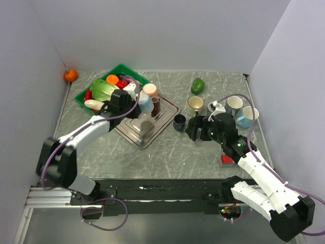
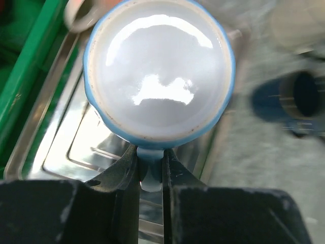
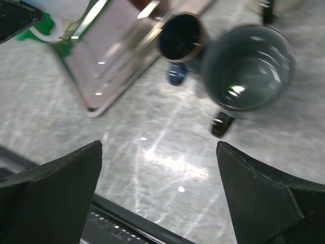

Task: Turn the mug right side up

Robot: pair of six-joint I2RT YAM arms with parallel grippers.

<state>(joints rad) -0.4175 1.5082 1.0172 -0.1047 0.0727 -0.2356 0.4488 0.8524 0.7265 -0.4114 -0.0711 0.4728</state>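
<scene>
A light blue mug (image 1: 144, 102) is over the metal tray (image 1: 168, 111) at the back left. In the left wrist view the mug (image 2: 160, 71) turns a glossy white round face with a blue edge to the camera. My left gripper (image 2: 151, 158) is shut on its handle (image 2: 147, 175), one finger on each side. Whether the mug rests on the tray (image 2: 76, 147) I cannot tell. My right gripper (image 3: 159, 148) stands wide open over bare table, with nothing between its fingers. It hangs near an upright dark grey mug (image 3: 249, 66).
A dark blue mug (image 1: 179, 122) stands by the tray's right corner. A cream mug (image 1: 195, 105), two pale mugs (image 1: 234, 104) and a green pepper (image 1: 198, 85) are at the back right. A green basket (image 1: 83, 97) of vegetables and a pink mug (image 1: 150, 90) border the tray.
</scene>
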